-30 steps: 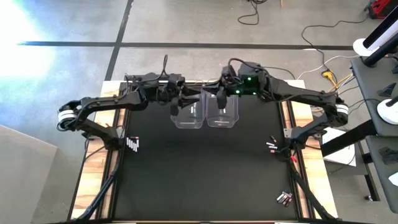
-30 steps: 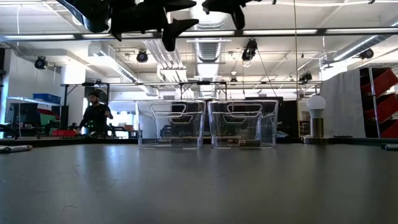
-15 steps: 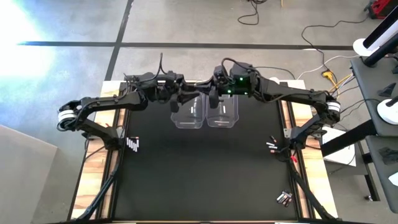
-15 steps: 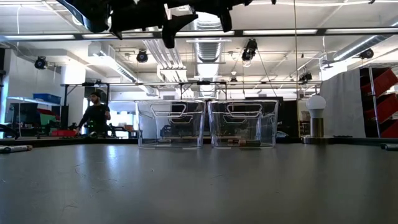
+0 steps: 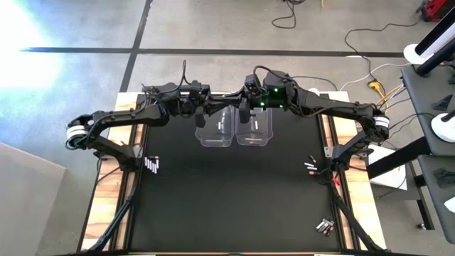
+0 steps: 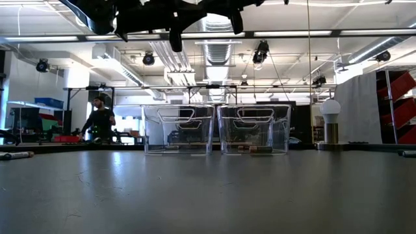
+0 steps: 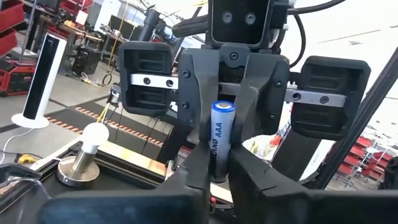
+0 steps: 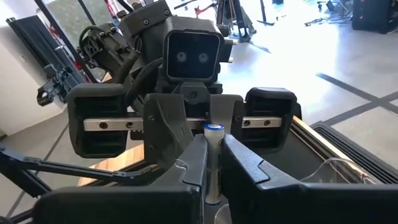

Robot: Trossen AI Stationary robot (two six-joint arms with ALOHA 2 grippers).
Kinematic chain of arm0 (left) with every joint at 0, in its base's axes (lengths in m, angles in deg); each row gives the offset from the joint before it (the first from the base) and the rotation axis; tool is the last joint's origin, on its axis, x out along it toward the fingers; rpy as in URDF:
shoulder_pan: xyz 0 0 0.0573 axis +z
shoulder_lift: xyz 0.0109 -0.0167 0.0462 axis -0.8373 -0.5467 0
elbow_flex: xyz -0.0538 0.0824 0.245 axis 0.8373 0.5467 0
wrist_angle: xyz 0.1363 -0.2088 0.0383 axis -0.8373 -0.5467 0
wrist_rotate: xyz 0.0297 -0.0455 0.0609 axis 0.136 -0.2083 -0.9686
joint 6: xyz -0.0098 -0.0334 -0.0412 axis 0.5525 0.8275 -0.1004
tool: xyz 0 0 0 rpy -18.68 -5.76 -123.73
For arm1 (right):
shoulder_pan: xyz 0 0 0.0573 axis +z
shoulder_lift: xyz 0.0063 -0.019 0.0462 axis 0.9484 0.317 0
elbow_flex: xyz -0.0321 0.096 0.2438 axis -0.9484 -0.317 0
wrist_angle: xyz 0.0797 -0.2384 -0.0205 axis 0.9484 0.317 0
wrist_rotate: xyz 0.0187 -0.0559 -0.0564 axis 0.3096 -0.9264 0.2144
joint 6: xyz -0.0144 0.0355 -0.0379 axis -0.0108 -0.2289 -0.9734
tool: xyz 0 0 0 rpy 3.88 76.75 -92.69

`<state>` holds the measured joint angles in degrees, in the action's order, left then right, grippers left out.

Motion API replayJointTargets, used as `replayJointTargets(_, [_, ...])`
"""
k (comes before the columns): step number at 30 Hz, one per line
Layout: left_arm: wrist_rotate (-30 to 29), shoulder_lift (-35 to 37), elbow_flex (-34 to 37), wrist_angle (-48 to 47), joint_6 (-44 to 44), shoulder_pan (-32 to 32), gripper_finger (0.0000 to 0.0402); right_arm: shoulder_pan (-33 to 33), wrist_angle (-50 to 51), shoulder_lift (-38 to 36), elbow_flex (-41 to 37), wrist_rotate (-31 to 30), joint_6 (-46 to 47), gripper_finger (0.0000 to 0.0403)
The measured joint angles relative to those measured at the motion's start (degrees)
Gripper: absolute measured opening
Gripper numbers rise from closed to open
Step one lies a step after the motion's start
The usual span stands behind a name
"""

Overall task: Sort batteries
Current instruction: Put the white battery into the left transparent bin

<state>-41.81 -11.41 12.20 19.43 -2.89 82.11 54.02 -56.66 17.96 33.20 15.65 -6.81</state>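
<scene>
One battery [image 7: 222, 134], silvery-white with a blue-ringed end and "AAA" print, hangs in the air above two clear bins [image 5: 215, 129] [image 5: 254, 128] at the table's far middle. My left gripper [image 7: 217, 171] [image 5: 220, 110] and my right gripper [image 8: 214, 155] [image 5: 240, 112] meet there nose to nose, both shut on it. More batteries lie on the black mat in small clusters at the left [image 5: 152, 165], at the right [image 5: 311, 165] and near the right front [image 5: 325, 226]. A few lie on the bins' floors [image 6: 250, 148]. My left gripper pinches the battery's side [image 7: 219, 163] between its two fingers, coming level from the table's left, fingers across the cell. The battery stands upright, blue-ringed end [image 7: 222, 107] up, clear of the bins. My right gripper pinches the same battery's side [image 8: 214, 163] between its two fingers, coming level from the table's right and facing the left gripper. The blue-ringed end [image 8: 214, 129] stands out above its fingers. The cell is lifted clear.
A round silver-and-white knob object [image 6: 331, 120] stands at the far right, beside the bins. A person [image 6: 99, 121] stands in the room beyond the table. The black mat [image 5: 227, 199] in front of the bins is bare between the battery clusters.
My right gripper has carried the battery a little toward the table's left, up to my left gripper. My left gripper's fingers, spread wide before, have shut on the battery. Both now hold it above the bins.
</scene>
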Motion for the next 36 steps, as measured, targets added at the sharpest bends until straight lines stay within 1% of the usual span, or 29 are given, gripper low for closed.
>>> replayJointTargets(1, [0.0,0.0,0.0,0.1,0.0,0.0,0.0013,0.0,0.0,0.0,0.0,0.0,-0.3,0.0031])
replayJointTargets(4, [0.1,0.0,0.0,-0.2,0.0,0.1,0.0016,0.0,0.2,0.0,0.0,0.0,-0.8,0.0045])
replayJointTargets(8, [0.1,0.0,0.0,-1.9,0.0,0.1,0.0013,0.0,0.6,-1.0,-0.1,-0.2,-3.5,0.0079])
replayJointTargets(10, [0.1,0.0,-0.1,-4.6,-0.6,0.2,0.0012,0.0,0.5,-2.3,-0.1,-0.4,-4.6,0.0096])
replayJointTargets(13, [-0.2,-0.1,-2.6,-15.0,-3.8,0.2,0.0011,0.0,0.3,-4.8,-0.1,-0.4,-6.5,0.0118])
replayJointTargets(15, [-2.4,-0.4,-6.0,-25.8,-8.8,0.2,0.0011,-0.1,0.9,-6.6,-0.1,-0.4,-7.3,0.013])
replayJointTargets(19, [-12.7,-3.8,-13.9,-49.8,-19.4,0.6,0.0011,-0.1,3.6,-9.9,0.0,-2.0,-7.3,0.0143])
replayJointTargets(22, [-18.6,-8.2,-20.0,-61.6,-24.7,1.2,0.001,-0.1,7.2,-11.8,0.0,-3.6,-7.4,0.0146])
replayJointTargets(25, [-22.5,-13.9,-24.9,-69.0,-27.3,1.3,0.0012,0.0,10.6,-12.6,0.0,-3.6,-7.3,0.014])
replayJointTargets(29, [-23.2,-21.1,-30.2,-76.2,-28.3,1.4,0.0016,0.8,13.3,-13.1,0.0,-3.5,-5.5,0.0127])
replayJointTargets(32, [-24.5,-25.0,-32.3,-78.5,-28.3,1.4,0.0017,1.6,16.0,-13.2,0.0,-3.5,-5.4,0.0118])
replayJointTargets(36, [-25.4,-27.9,-32.6,-79.1,-28.2,1.6,0.0017,2.3,18.7,-13.4,0.0,-3.5,-6.1,0.0106])
